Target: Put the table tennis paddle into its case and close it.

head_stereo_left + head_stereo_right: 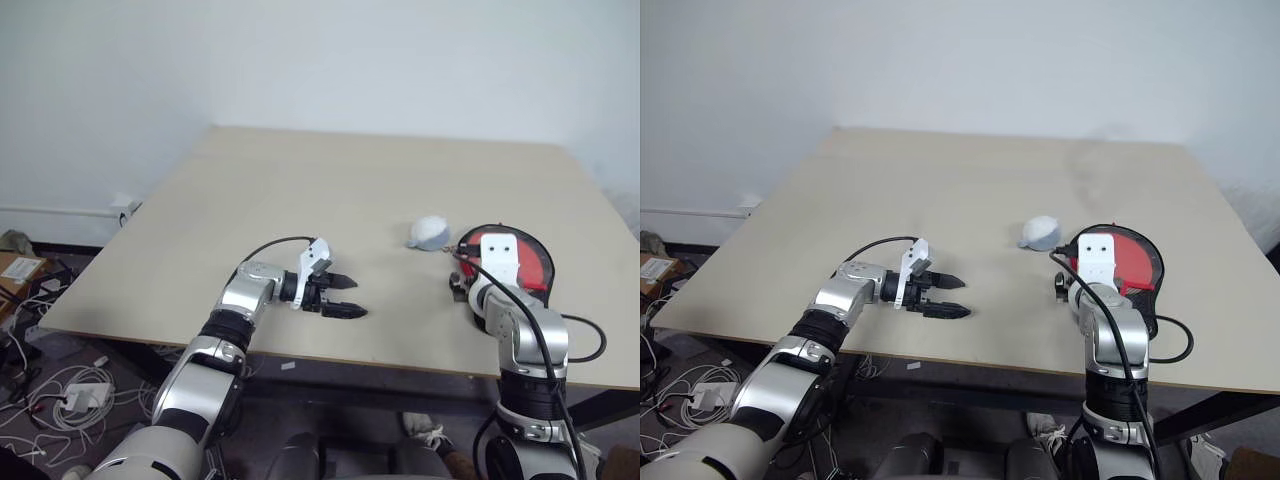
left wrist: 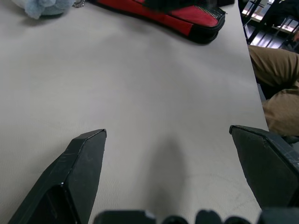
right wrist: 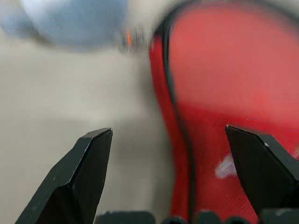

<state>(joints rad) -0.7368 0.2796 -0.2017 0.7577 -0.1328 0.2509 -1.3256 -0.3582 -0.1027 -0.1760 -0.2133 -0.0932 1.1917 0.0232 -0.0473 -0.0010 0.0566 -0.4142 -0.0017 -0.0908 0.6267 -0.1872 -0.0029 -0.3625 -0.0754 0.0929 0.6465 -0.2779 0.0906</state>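
The case lies flat near the table's front right edge, with a red panel, a black rim and a small white logo. My right gripper hangs open just above the case's left rim, one finger over bare table and the other over the red panel. My left gripper stands open over bare table at the front middle, pointing right toward the case, with nothing between its fingers. The table tennis paddle is hidden.
A small pale grey-blue soft pouch with a metal ring lies just left of the case. The beige table ends close in front of both arms. A person's leg in brown trousers is beyond the front edge. Cables lie on the floor at left.
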